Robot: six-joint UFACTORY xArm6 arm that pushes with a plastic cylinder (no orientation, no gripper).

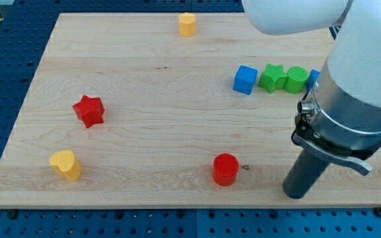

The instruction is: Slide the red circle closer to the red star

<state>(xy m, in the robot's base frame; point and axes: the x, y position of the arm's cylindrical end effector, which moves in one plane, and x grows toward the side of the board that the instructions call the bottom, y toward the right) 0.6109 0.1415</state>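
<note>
Red circle (225, 169) sits at nine o'clock of my tip (296, 194), untouched; red star (88, 110) lies well apart.

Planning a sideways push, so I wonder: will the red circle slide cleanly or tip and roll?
The red circle stands flat on its end, short and wide, so it probably slides rather than tips. The wooden board looks smooth, so drag seems low. Its round wall may let it slip off my tip if struck off-centre.
</note>
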